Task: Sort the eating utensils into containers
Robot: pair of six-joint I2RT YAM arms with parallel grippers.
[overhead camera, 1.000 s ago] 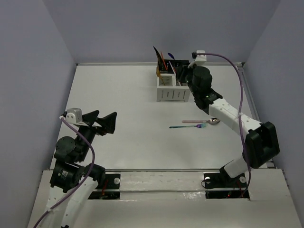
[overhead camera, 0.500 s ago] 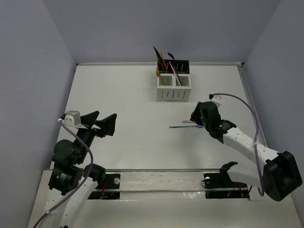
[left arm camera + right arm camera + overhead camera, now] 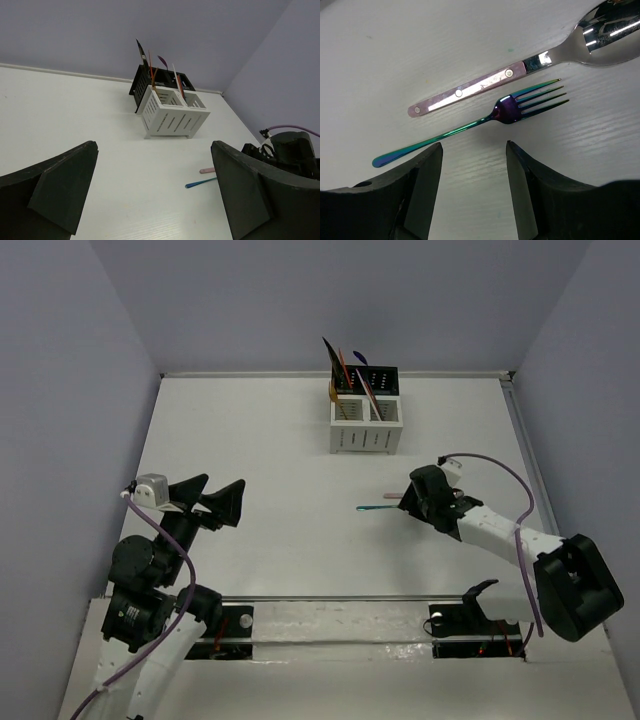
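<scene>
Hovering low over the table (image 3: 270, 440), the right end effector (image 3: 472, 150) is released, its two dark fingers (image 3: 422, 190) spread apart and grasping nothing; in the right wrist view they frame a bare strip of table just short of the two loose utensils. Nearest the fingertips lies the iridescent rainbow fork (image 3: 510, 109), flat on the table, its slim handle running down to the left and its tines pointing to the right. Just beside it, on its far side and almost parallel, lies a spoon (image 3: 520, 70) with a pink riveted handle and a silver bowl; whether the two touch cannot be told. From the top external view both pieces sit on the right half of the table, largely hidden beneath the right arm, well apart from the containers (image 3: 365, 420) near the back wall. Several utensils (image 3: 150, 67) stand upright in the bins, leaning a little, among them a black one and an orange-red one. The left end effector (image 3: 215, 498) hangs above the near left of the table, fingers wide apart, empty.
</scene>
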